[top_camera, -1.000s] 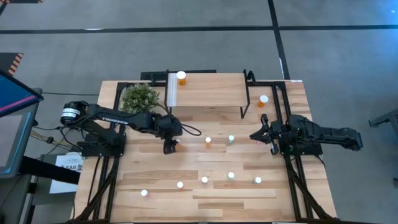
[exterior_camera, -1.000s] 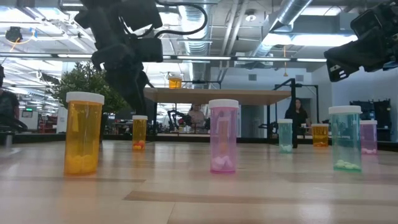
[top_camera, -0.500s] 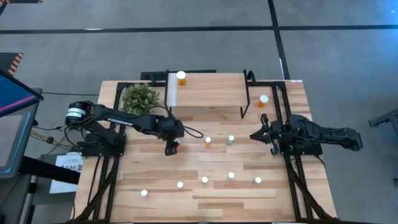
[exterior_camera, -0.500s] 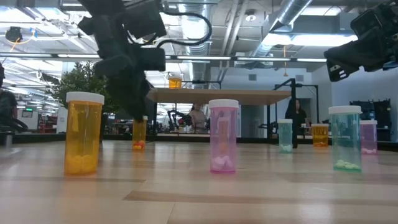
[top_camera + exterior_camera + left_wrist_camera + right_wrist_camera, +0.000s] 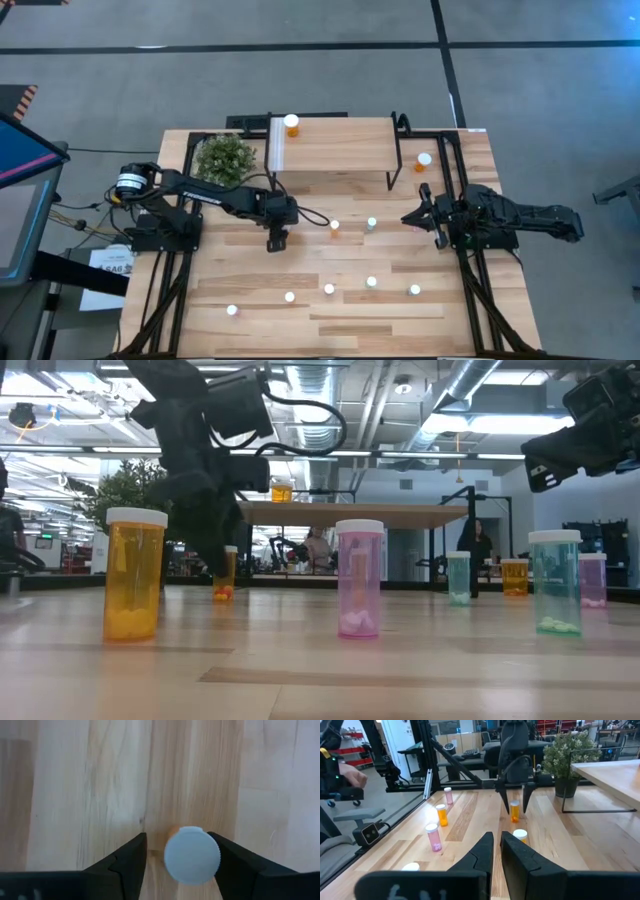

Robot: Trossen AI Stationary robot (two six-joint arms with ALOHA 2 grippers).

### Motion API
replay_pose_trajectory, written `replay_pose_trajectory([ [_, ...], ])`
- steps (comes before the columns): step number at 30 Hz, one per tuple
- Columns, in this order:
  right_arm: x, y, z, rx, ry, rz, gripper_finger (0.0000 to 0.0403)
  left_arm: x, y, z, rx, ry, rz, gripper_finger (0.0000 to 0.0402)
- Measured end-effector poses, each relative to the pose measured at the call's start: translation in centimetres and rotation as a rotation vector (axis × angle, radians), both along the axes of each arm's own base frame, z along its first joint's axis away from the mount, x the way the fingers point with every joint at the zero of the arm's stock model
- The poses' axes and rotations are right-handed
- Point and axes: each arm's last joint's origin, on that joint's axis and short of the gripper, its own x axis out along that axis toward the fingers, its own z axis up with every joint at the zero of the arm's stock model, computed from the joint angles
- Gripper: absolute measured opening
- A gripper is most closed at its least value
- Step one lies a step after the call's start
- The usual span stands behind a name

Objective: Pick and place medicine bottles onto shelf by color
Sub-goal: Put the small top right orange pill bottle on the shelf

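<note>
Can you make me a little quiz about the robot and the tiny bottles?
1. True or false: the left gripper has an orange bottle with a white cap between its fingers.
2. What stands on the shelf? A) an orange bottle B) a green cup C) nothing
3. Fill in: the right gripper waits off at the table's right side, holding ____.

Key: 1 true; 2 A; 3 nothing
</note>
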Motion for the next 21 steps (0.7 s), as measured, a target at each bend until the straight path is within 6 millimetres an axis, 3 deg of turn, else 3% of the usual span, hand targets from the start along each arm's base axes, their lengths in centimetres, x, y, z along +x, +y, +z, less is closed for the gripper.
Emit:
replay_pose_trajectory([
  [11, 0.0, 0.0, 0.0, 0.000, 0.000, 0.000, 0.0061, 0.0, 0.0, 0.3, -0.019, -0.008, -0.007, 0.0101],
  [21, 0.0, 0.0, 0.0, 0.000, 0.000, 0.000, 0.0061, 1.7, 0.2, 3.6, -0.004, -0.048, -0.048, 0.0097],
])
